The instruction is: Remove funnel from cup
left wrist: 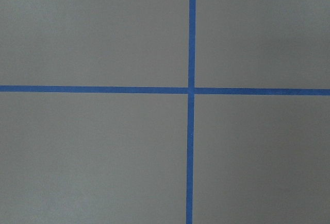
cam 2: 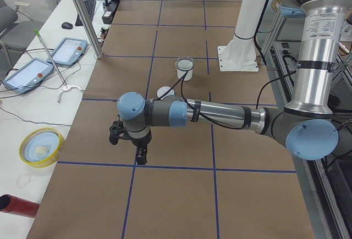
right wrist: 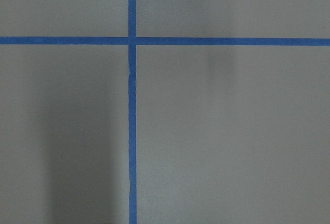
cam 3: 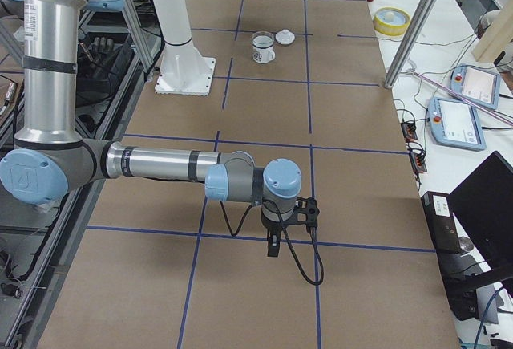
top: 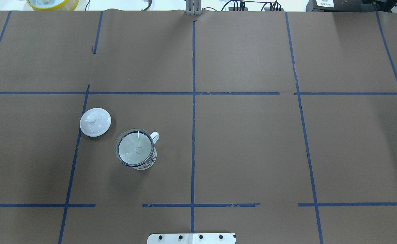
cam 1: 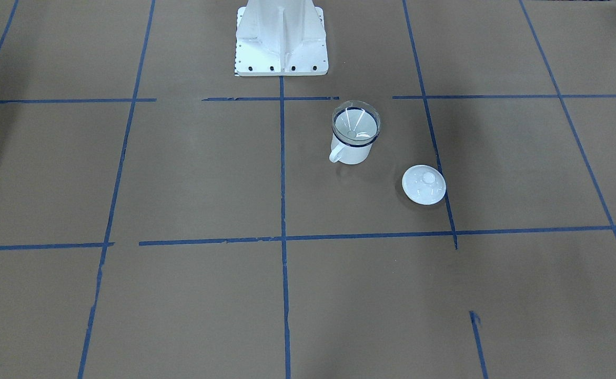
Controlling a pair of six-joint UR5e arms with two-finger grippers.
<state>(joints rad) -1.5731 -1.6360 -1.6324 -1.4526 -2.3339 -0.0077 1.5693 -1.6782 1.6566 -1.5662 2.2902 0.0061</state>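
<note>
The white cup [cam 1: 351, 151] with a dark blue rim stands upright on the brown table, left of the centre line in the overhead view [top: 146, 162]. The clear funnel [cam 1: 356, 125] sits in its mouth, spout down, and also shows in the overhead view [top: 134, 147]. My left gripper [cam 2: 130, 146] shows only in the exterior left view, hanging over the table far from the cup [cam 2: 185, 70]. My right gripper [cam 3: 287, 222] shows only in the exterior right view, far from the cup [cam 3: 262, 48]. Both grippers are open. Both wrist views show only table paper and blue tape.
A white round knobbed lid [cam 1: 423, 184] lies on the table close beside the cup, also in the overhead view [top: 95, 122]. A white post [cam 1: 281, 42] stands behind the cup. Blue tape lines grid the brown paper.
</note>
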